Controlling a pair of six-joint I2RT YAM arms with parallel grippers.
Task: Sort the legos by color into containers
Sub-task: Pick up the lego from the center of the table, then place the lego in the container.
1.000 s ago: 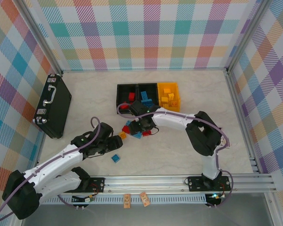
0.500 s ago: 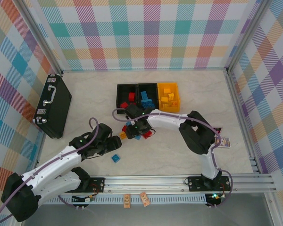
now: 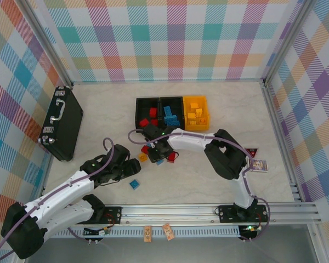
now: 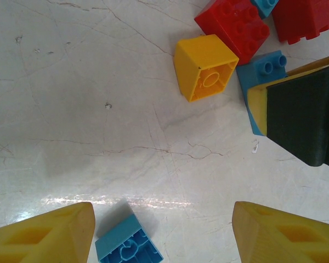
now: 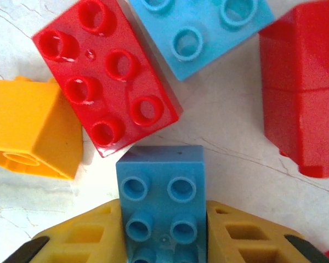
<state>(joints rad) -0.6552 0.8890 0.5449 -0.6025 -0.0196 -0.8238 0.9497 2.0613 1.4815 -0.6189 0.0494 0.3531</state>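
Three joined containers stand at the back: a black one (image 3: 147,111) with red legos, a black one (image 3: 170,111) with blue legos, and a yellow-orange one (image 3: 196,112) with yellow legos. My right gripper (image 3: 159,153) (image 5: 163,241) is down in the loose pile and shut on a blue lego (image 5: 163,203). Around it lie a red lego (image 5: 107,82), another blue one (image 5: 203,27), a second red one (image 5: 301,87) and an orange one (image 5: 30,131). My left gripper (image 3: 136,166) (image 4: 162,235) is open above the table, with a lone blue lego (image 4: 129,244) (image 3: 134,184) by its left finger.
A flat black case (image 3: 60,123) with a metal handle lies at the left. Small printed cards (image 3: 256,163) sit right of the right arm. In the left wrist view, an orange lego (image 4: 204,67) and a red one (image 4: 236,22) lie ahead.
My right gripper shifted slightly and went down a little at the pile and closed on the blue lego. The left arm has barely moved.
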